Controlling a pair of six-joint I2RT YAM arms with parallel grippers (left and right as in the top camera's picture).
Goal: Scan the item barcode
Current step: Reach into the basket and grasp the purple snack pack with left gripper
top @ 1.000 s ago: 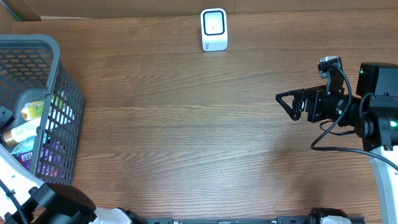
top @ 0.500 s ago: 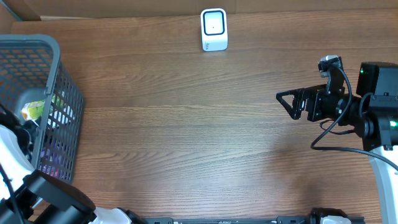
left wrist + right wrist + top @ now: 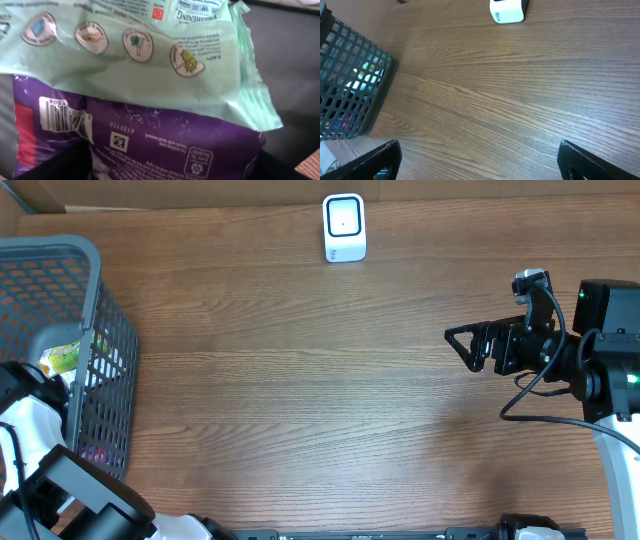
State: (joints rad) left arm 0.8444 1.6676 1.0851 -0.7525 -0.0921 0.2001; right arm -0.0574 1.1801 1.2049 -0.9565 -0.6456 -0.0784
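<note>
While the right end effector (image 3: 458, 348) stands open at 3 o'clock, the left end effector (image 3: 167, 165) is pictured spread wide over a soft, light purple pouch (image 3: 175, 135) in the basket (image 3: 60, 244) at 9 o'clock; an edge clear of the barcode (image 3: 62, 117) is judged best pinched.

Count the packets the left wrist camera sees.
2: a green packet lies on top, a purple packet beneath it. The basket may hide more.
</note>
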